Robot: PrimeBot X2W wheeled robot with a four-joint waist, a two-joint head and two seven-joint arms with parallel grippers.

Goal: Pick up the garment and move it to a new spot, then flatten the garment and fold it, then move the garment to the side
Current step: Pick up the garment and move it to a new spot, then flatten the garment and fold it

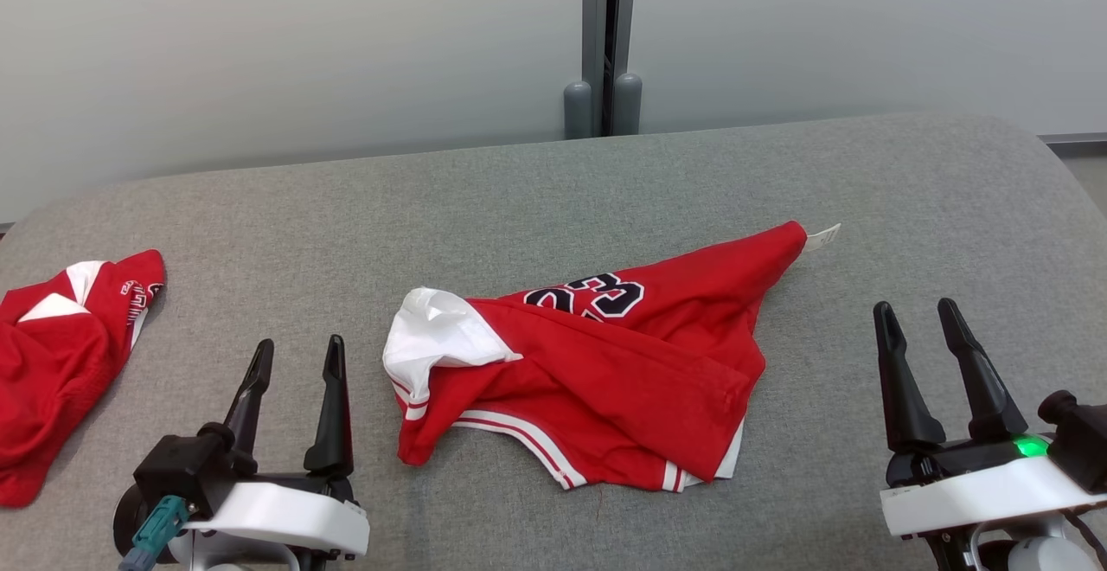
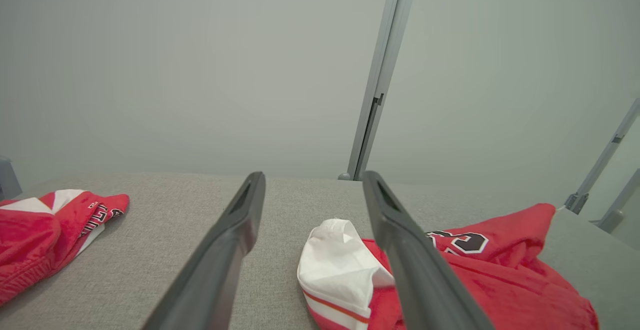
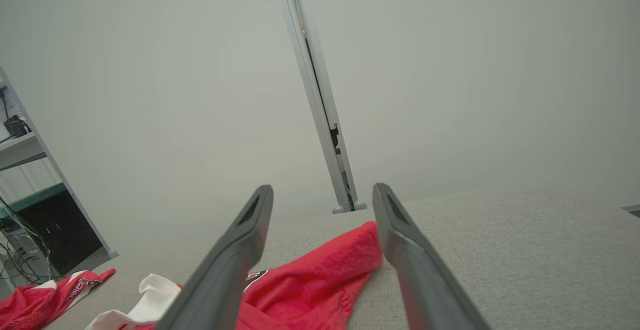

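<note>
Red garment (image 1: 597, 381) crumpled on the surface (image 1: 553, 199), between both end effectors.
Far left, a second garment (image 1: 60, 363); left end effector (image 1: 298, 350), fingers spread and empty, just left of the garment; right end effector (image 1: 915, 307), likewise released, apart to its right.

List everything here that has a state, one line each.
red garment: crumpled on the table, folded over itself, white inside showing.
second red garment: bunched up at the table's left.
left hand: open, empty, clear of cloth.
right hand: open, empty, clear of cloth.
</note>
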